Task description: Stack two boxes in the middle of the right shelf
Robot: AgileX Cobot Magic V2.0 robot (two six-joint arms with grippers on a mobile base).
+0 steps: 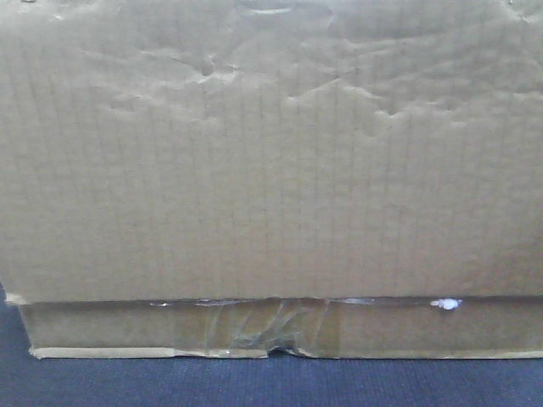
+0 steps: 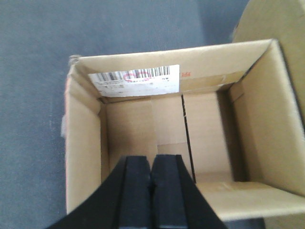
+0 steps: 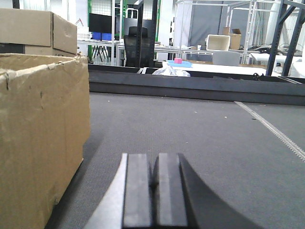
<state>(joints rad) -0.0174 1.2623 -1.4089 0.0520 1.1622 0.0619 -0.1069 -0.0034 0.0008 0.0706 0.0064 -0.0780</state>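
Cardboard box, brown and wrinkled, shiny tape on lower strip, left claw and right claw closed, empty.

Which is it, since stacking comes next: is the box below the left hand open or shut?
Open and empty: the box has no top cover in the left wrist view, and its bare inner floor and walls show.

This is a big lab or workshop hall. A flat grey carpeted floor runs to a low dark barrier rail. Far beyond it stand white work tables, silver metal frame rigs, a dark flat monitor and a white plastic tub. Brown corrugated cardboard boxes sit at the near left.
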